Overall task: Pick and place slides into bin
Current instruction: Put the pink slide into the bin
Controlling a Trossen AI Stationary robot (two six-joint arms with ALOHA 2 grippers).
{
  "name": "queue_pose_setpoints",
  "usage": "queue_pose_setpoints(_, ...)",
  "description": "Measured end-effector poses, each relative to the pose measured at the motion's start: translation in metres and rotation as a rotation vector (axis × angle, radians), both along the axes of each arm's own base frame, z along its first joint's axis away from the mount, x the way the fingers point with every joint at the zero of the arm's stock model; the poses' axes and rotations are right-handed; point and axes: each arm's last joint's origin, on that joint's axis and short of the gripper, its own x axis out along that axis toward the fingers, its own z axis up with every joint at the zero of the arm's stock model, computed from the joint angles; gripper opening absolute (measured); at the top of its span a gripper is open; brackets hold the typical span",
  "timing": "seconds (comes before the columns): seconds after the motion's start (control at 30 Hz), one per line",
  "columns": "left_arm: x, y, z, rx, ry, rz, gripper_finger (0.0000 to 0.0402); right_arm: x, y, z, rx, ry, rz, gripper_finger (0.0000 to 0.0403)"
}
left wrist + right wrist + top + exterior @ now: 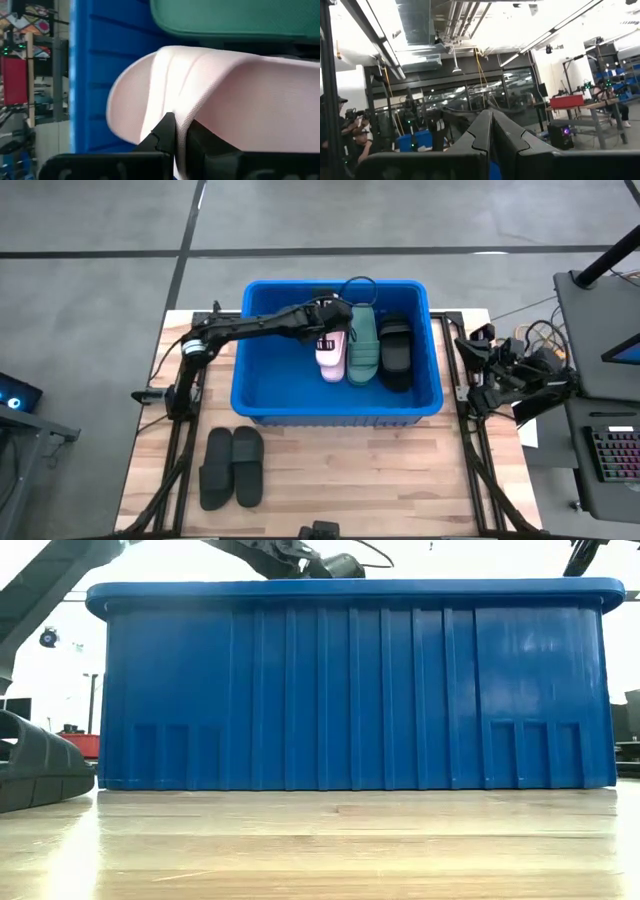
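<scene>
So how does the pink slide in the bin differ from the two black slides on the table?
The pink slide is pale, lies inside the bin and is pinched by the left gripper. The black pair is dark, lies on the wooden table outside the bin, and nothing holds it. Only the black pair lies flat.

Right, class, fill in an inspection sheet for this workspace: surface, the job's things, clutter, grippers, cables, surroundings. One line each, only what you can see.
Surface: wooden table, bare planks in front of the bin.
Job's things: blue bin holds a pink slide, a green slide and a black slide; a black pair lies on the table outside, near the front left.
Clutter: nothing seen.
Grippers: left gripper is inside the bin, shut on the pink slide's edge; right gripper is shut and empty, over the table's right side.
Cables: a tangle beside the right arm.
Surroundings: a keyboard at right; workshop racks and people behind.
</scene>
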Motion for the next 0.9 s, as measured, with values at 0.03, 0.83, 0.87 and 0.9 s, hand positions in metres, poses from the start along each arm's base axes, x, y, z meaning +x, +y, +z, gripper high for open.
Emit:
queue_pose_setpoints(0.03,0.001,0.000,-0.002,-0.008,-0.001,-0.005,0.0000,-0.001,0.000,0.002,0.000,0.004,0.000,0.0008)
queue_pose_setpoints(0.83,0.005,-0.024,-0.002,-0.129,-0.083,-0.030,0.0000,-0.005,-0.001,0.005,-0.008,0.060,0.003,0.0008)
queue_pose_setpoints(0.87,0.005,-0.024,-0.003,-0.136,-0.087,-0.033,0.0000,-0.005,-0.001,0.005,-0.007,0.060,0.002,0.0008)
queue_pose_setpoints(0.9,0.005,-0.024,-0.004,-0.141,-0.088,-0.030,0.0000,-0.005,-0.001,0.005,-0.008,0.060,0.003,0.0008)
